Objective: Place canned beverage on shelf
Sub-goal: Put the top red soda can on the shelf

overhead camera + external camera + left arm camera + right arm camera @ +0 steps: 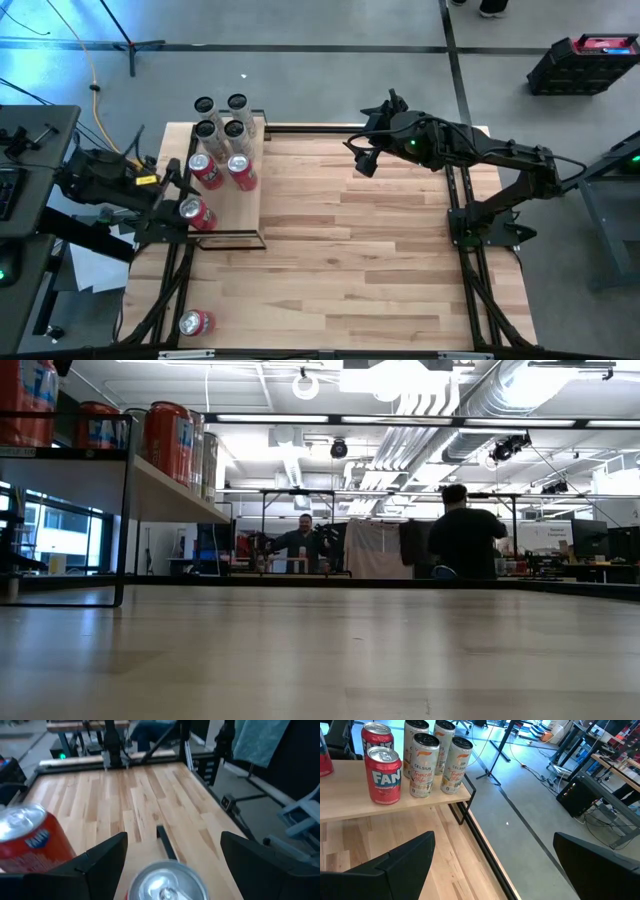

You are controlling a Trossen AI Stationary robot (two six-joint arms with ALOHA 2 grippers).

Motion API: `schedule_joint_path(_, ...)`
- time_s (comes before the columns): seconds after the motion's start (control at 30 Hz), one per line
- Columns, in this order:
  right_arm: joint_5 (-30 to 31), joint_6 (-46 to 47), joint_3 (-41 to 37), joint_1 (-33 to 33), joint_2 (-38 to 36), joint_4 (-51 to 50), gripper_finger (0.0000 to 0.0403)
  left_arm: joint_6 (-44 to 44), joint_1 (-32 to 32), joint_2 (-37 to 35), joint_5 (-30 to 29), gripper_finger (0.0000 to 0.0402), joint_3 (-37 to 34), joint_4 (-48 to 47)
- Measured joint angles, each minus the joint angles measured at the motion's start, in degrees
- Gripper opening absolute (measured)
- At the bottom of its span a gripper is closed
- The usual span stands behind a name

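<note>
at the left edge of the bench, over the near end of the shelf (245,215), my left hand (172,208) has its fingers (102,857) spread apart, one on each side of a red can (197,213) that stands upright on the board. i see its silver top right between my fingers in the left wrist view, and i cannot tell whether either pad touches its side. just beyond it on the same board stand two more red cans (222,171), side by side, and at the far end of the shelf four pale cans (221,117) are grouped in a square, close together. the shelf is a narrow pale-wood board in a thin black frame, raised above the bench (380,250) and running from near to far along its left side.

one more red can (195,323) stands upright on the bench at the near left corner, well apart from the shelf.

my right hand (362,160) hangs above the far middle of the bench, fingers wide apart and holding nothing, turned toward the far end of the shelf.

across the room, beyond the bench, two people (470,535) are at work tables.
</note>
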Motion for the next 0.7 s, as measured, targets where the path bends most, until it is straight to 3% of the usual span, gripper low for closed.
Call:
schedule_joint_path(0.17,0.0,0.0,0.0,0.0,0.0,0.02,0.0392,-0.94,0.0,0.06,-1.28,0.0312,6.19,-4.02)
schedule_joint_path(0.33,0.0,0.0,0.0,0.0,0.0,-0.01,0.0392,-3.83,0.02,-0.08,-2.84,0.03,12.61,-15.53)
schedule_joint_path(0.5,0.0,0.0,0.02,0.01,0.0,-0.01,0.0392,-6.95,0.09,-2.61,-5.55,0.024,13.84,-21.46)
schedule_joint_path(0.7,0.0,0.0,0.0,-0.01,0.0,0.0,0.0392,-11.0,0.09,-6.67,-4.01,0.0148,9.7,-22.03)
